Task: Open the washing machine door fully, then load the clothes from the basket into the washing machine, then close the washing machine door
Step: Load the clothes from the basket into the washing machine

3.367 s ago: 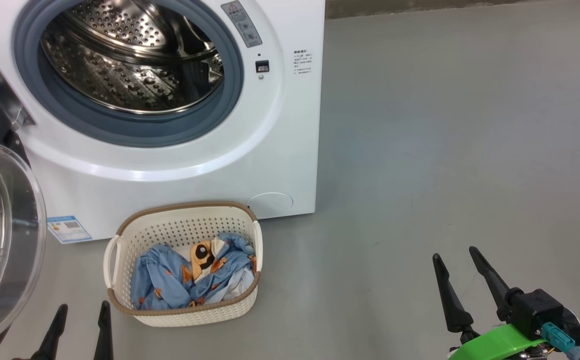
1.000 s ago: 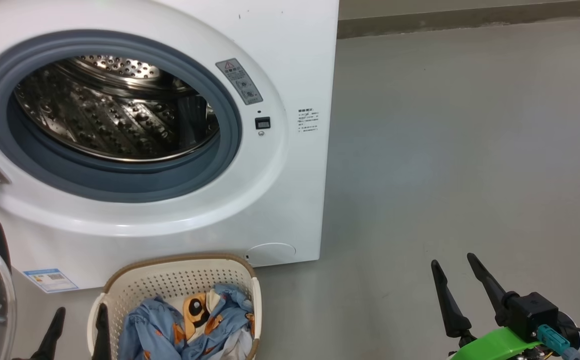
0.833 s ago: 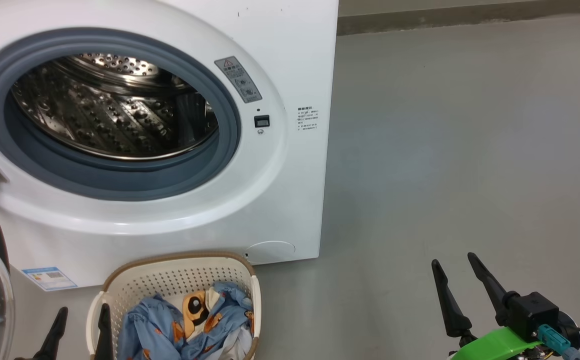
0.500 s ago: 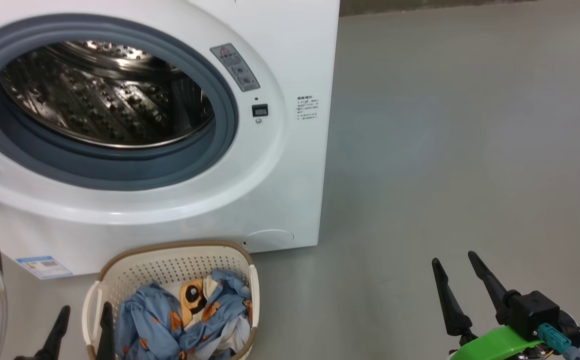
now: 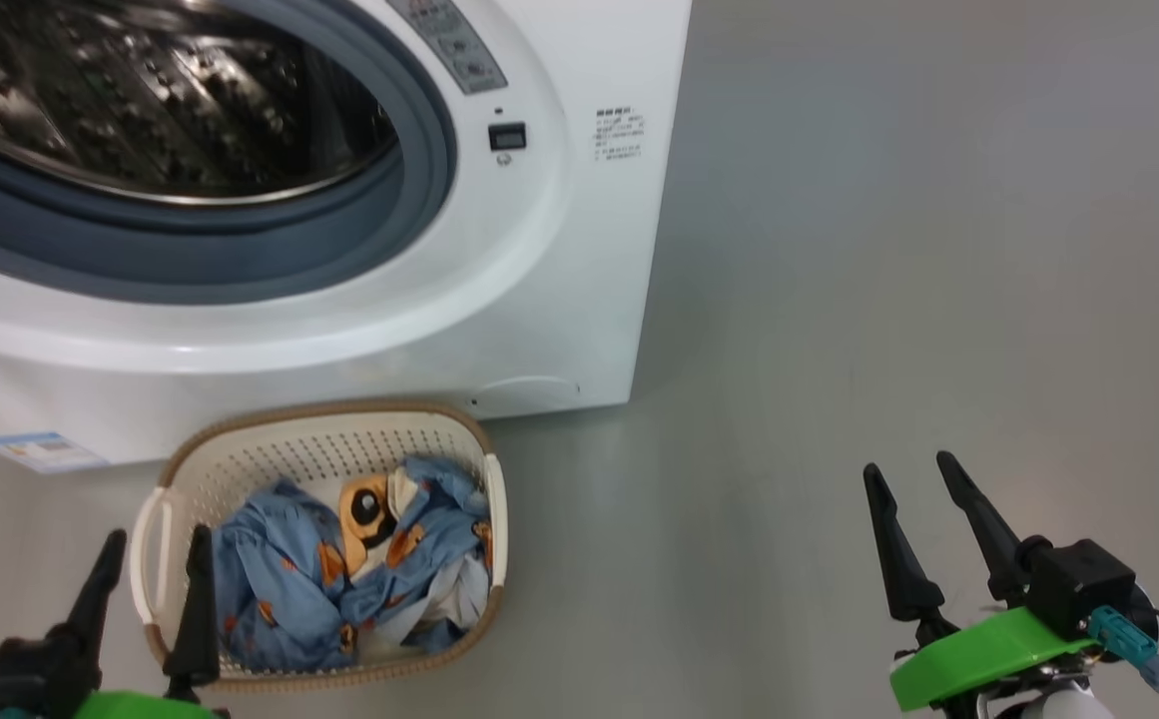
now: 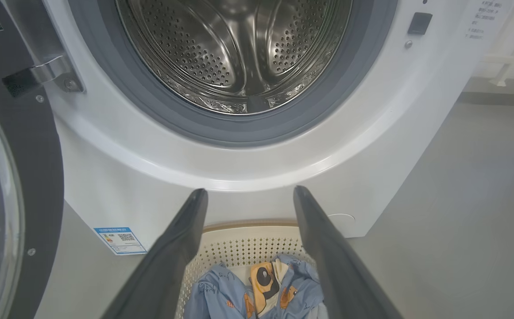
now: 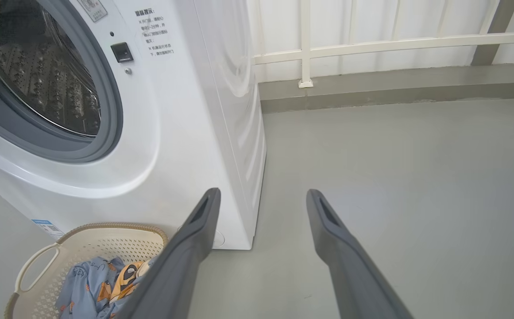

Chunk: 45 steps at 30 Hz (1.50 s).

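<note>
Clothes: soft, light, floppy, prob. no slip. They lie heaped in the basket on the floor, just in front of the washing machine. Best pinch a raised fold by the orange patch; it'll drape & trail. Left gripper has fingers wide apart, empty, by the basket's left rim. Right gripper is likewise apart, empty, well off to the right.

The washing machine has a smooth, glossy white shell. Its drum is shiny perforated steel inside a matt grey rubber ring. The washing machine door has a glossy black rim, clear glass and a bright metal hinge. The basket is matt cream perforated plastic, its rim brown and woven-looking. The clothes are soft cloth. The floor is smooth, dull grey.
</note>
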{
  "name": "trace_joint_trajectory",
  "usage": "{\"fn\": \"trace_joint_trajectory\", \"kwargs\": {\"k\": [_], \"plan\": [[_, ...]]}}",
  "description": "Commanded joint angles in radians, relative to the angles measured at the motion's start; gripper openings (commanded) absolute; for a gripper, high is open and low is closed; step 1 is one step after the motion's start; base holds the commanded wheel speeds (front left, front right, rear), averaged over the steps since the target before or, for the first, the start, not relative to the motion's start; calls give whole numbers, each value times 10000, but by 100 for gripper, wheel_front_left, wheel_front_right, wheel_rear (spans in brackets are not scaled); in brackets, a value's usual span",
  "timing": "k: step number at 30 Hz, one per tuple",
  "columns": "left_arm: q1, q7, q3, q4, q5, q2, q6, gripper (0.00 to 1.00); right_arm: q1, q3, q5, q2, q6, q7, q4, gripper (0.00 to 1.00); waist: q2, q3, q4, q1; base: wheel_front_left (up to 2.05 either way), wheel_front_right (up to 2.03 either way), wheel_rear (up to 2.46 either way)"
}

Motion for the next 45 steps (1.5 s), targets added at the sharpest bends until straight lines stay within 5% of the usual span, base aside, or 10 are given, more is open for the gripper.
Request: {"fn": "trace_joint_trajectory", "kwargs": {"k": [1,29,45], "plan": [[-422,-65,263,-149,-159,325,-14,100,-293,304,16,-27,17,-118,-273,100,0,810,-41,0,0,0,0],[-2765,-65,-224,1598,-1731,1997,-15,100,-1622,924,518,-27,17,-118,-470,100,0,4274,-888,0,0,0,0],[-5135,-47,-793,4179,-2744,3209,-15,100,-2202,1467,812,-27,17,-118,-791,100,0,6446,-1329,0,0,0,0]]}}
